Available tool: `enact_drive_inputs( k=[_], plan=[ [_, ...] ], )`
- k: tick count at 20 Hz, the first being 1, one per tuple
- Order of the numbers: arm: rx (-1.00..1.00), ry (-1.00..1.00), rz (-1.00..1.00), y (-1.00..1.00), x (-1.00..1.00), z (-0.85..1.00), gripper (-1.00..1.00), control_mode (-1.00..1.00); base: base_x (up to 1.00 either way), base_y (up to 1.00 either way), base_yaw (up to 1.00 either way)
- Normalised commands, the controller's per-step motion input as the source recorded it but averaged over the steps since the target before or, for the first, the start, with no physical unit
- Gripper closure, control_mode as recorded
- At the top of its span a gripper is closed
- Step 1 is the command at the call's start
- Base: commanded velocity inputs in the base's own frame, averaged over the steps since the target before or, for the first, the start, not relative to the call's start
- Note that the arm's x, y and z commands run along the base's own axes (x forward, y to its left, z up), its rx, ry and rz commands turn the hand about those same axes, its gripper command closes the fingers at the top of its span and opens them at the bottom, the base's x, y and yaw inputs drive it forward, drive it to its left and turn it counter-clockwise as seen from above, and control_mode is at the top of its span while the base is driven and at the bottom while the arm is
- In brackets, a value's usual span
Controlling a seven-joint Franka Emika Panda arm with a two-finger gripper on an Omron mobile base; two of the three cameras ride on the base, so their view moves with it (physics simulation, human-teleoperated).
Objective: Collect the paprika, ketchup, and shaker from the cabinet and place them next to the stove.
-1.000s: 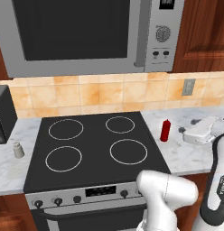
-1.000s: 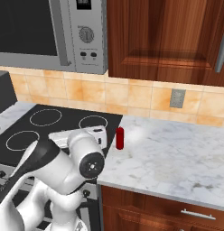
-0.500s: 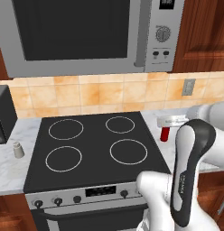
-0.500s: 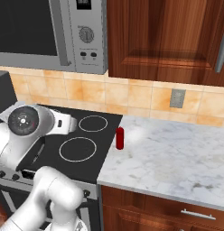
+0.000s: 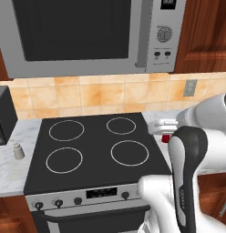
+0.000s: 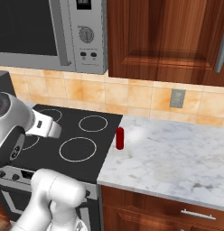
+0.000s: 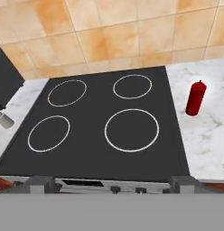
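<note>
**A:** Hand view has the ketchup [image 7: 195,98] upright on the marble counter [image 7: 208,135] just right of the stove [image 7: 105,122], shaker [image 7: 4,120] over on its left side. That's where we want them.

**B:** Yep, and our gripper [image 7: 111,184] is wide open with nothing in it. We'd guess paprika is what's left.

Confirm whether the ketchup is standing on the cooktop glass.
No, the ketchup stands upright on the marble counter beside the stove.

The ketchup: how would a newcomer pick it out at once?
Start at the black stove below the microwave. On the marble counter just off its right edge stands the ketchup, upright. It is slim, all red with a pointed top, unlike the small grey shaker left of the stove.
</note>
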Motion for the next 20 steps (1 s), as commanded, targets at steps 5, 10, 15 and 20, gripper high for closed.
enact_drive_inputs(
  k=[5,10,15,20],
  plan=[
    [0.00,0.04,0.00,0.06,-0.20,-0.23,-1.00,-1.00,0.00,0.00,0.00],
    [0.00,0.01,0.00,0.00,0.00,0.00,-1.00,-1.00,0.00,0.00,0.00],
    [-0.02,0.00,0.00,0.13,-0.22,-0.12,-1.00,1.00,-0.14,0.09,0.00],
    [0.00,0.00,0.00,0.00,0.00,0.00,-1.00,1.00,-0.84,0.61,0.10]
  ],
)
